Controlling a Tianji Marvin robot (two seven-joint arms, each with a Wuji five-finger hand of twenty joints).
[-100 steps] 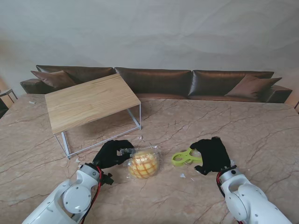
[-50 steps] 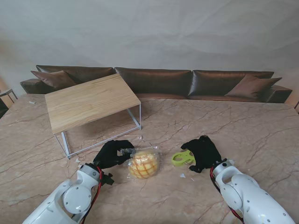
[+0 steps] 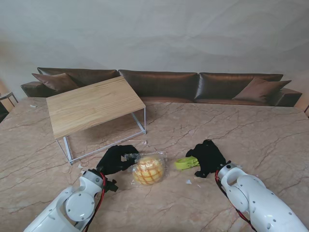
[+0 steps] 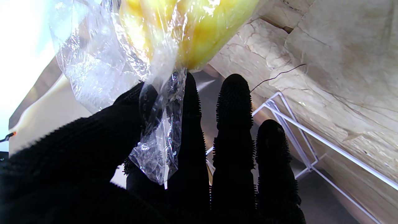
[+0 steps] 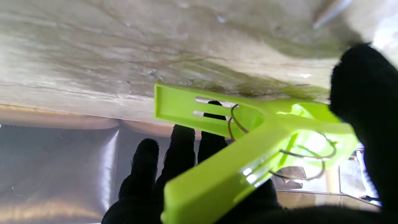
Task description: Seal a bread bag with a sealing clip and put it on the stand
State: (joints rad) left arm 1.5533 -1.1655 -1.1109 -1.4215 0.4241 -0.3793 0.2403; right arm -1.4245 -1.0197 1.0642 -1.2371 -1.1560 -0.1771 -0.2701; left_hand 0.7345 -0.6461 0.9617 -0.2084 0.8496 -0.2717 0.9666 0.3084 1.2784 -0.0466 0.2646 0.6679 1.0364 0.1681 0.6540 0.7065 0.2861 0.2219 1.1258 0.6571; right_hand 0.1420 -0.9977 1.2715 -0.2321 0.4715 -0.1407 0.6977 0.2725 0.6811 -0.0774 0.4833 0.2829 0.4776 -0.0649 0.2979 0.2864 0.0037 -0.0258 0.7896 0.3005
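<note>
A round yellow bread in a clear plastic bag (image 3: 148, 169) lies on the marble table in front of me. My left hand (image 3: 117, 158), in a black glove, is shut on the bag's twisted neck; the left wrist view shows the crinkled film (image 4: 158, 124) pinched between thumb and fingers. A lime-green sealing clip (image 3: 186, 163) is to the right of the bag, at my right hand (image 3: 207, 157). In the right wrist view the clip (image 5: 248, 146) sits tilted, between the open thumb and fingers, resting on the table. The wooden stand (image 3: 91, 105) is at the far left.
The stand has a slanted wooden top on a white wire frame (image 3: 104, 150), close behind my left hand. A brown sofa (image 3: 193, 84) runs along the table's far edge. Small scraps (image 3: 188, 182) lie on the marble near the clip.
My right hand slid left over the green clip and tipped it up on edge. The left hand and the bag have not moved.
</note>
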